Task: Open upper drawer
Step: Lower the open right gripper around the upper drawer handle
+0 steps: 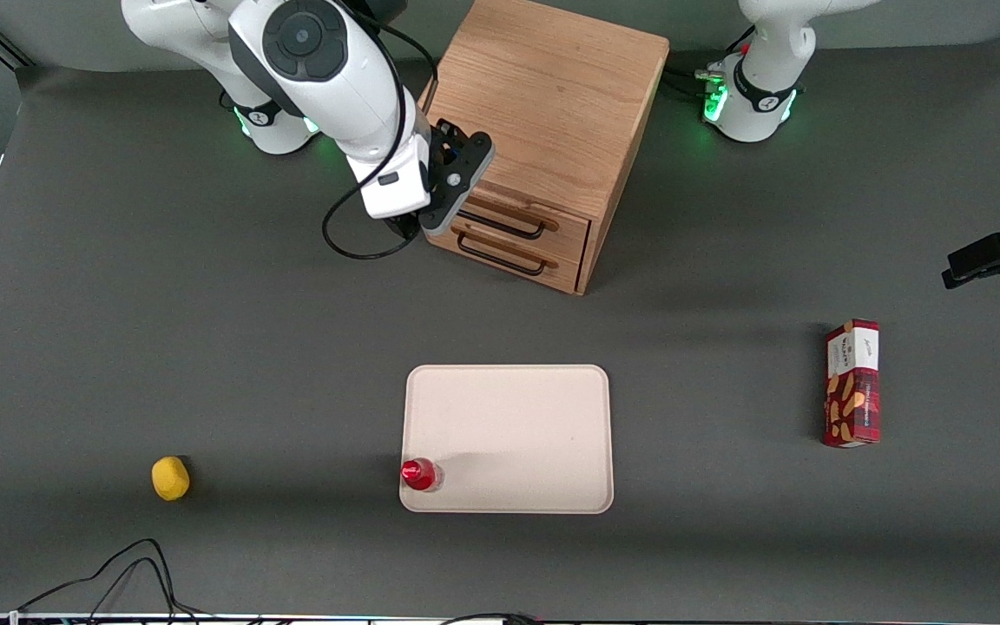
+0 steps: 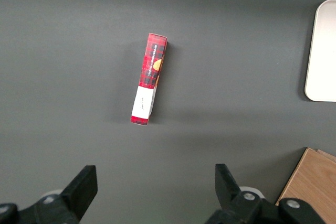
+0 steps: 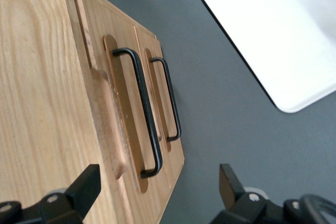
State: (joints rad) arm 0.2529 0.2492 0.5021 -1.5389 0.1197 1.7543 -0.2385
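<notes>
The boxy oak cabinet (image 1: 552, 104) stands at the back of the table. Its upper drawer (image 1: 552, 227) looks shut, with a thin black bar handle (image 1: 509, 227); the matching lower drawer (image 1: 543, 267) sits under it. My right gripper (image 1: 417, 227) is open and empty. It hovers at the cabinet's front corner toward the working arm's end, beside that end of the upper handle. In the right wrist view the upper drawer's handle (image 3: 144, 114) runs along the drawer front. Its end lies between my spread fingers (image 3: 86, 187), and the gripper (image 3: 157, 192) touches nothing.
A pale tray (image 1: 509, 438) lies nearer the front camera than the cabinet, with a small red-capped bottle (image 1: 420, 474) on its corner. A yellow lemon (image 1: 170, 478) lies toward the working arm's end. A red snack box (image 1: 852, 383) lies toward the parked arm's end.
</notes>
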